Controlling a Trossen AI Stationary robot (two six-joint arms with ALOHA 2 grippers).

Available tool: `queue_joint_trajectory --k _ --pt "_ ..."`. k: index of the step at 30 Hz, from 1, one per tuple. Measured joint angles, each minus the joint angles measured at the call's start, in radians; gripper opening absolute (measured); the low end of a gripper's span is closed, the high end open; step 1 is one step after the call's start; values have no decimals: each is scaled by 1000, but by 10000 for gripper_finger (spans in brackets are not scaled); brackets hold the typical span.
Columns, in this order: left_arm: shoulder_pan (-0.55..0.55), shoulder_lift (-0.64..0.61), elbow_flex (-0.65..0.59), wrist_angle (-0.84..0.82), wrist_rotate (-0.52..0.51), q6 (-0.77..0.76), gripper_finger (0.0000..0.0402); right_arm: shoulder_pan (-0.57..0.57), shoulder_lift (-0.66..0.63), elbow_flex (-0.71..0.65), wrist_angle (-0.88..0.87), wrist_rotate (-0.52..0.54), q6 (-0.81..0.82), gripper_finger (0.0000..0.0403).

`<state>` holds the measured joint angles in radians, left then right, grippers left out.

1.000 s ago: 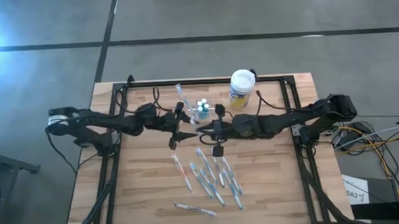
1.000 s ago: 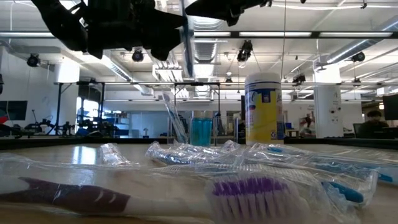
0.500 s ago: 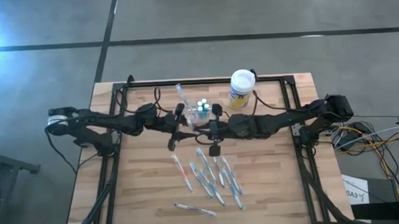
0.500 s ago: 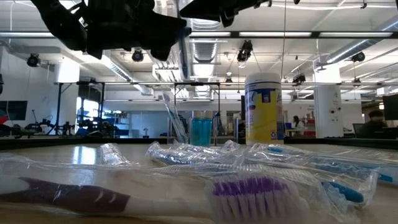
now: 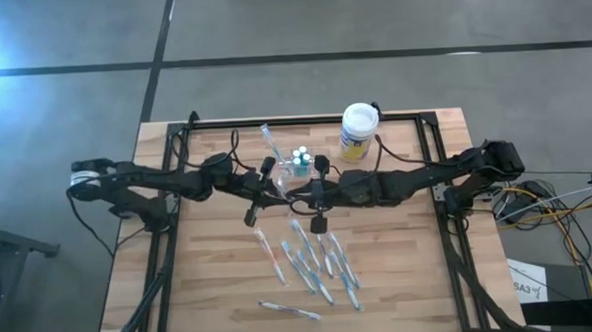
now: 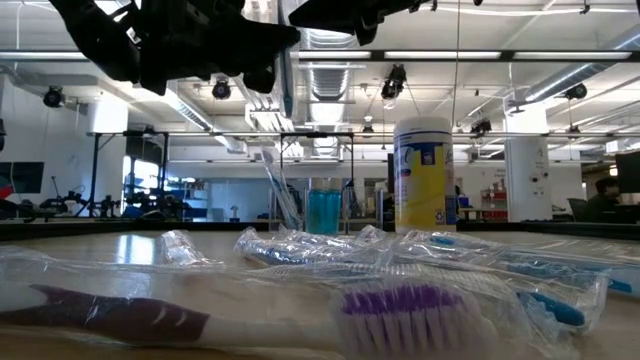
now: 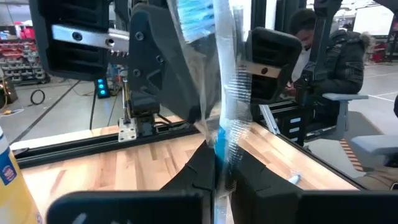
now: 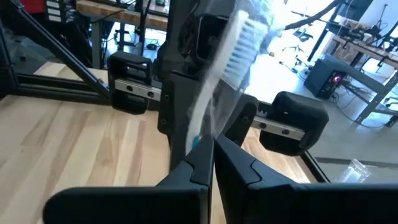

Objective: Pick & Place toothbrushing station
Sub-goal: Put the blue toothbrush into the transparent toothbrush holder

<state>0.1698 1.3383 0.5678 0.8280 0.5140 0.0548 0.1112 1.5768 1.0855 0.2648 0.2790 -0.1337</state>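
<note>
**Holding a wrapped toothbrush at mid-table, both claws clamped**

- Left claw [image 5: 269, 192]: fingers pinched tight on a wrapped toothbrush [image 7: 227, 93]. Its blue bristle end stands up above the fingertips, inside a clear wrapper.
- Right claw [image 5: 299, 196]: tip to tip with the left claw, well above the tabletop. Fingers nearly touching, pinching clear wrapper with a brush head sticking up past them. Cannot tell whether it is the same brush the left one has.
- Toothbrushing station [image 5: 298, 164]: clear holder standing upright on the wood, just past the two claw tips toward the table's far edge. Blue-green items inside, plus one wrapped brush leaning out of it. Neither claw touches it.
- White-lidded canister [image 5: 359, 131] with a yellow label: beside the station, farther out on the right claw's side.
- Loose toothbrushes [image 5: 310, 260]: scattered flat in wrappers on the near side of the claws. One lies apart by the near edge.
- Person [image 7: 336, 56] in a dark jacket, seated beyond the table, seen past the left claw.
</note>
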Motion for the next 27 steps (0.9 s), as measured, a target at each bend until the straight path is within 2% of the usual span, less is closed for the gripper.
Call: queue_joint_trajectory --k 3,8,12,15,19,23,27 --pt "3 -7 0 -3 1 2 20 0 -12 0 -29 1 1 30" --pt "12 -44 -11 -19 1 13 20 -1 -62 0 -94 12 32 84" --pt "33 -109 -42 -20 -3 15 20 -1 -122 -3 -172 12 80 120" --pt "57 -179 -87 -15 -32 22 20 10 -174 -28 -207 12 88 132" --pt "99 -265 -177 12 -74 22 20 29 -238 -112 -195 12 105 128" --pt "143 -300 -275 89 -147 20 20 36 -286 -241 -139 15 148 107" --pt "158 -282 -322 108 -342 6 20 37 -317 -388 -13 16 177 69"
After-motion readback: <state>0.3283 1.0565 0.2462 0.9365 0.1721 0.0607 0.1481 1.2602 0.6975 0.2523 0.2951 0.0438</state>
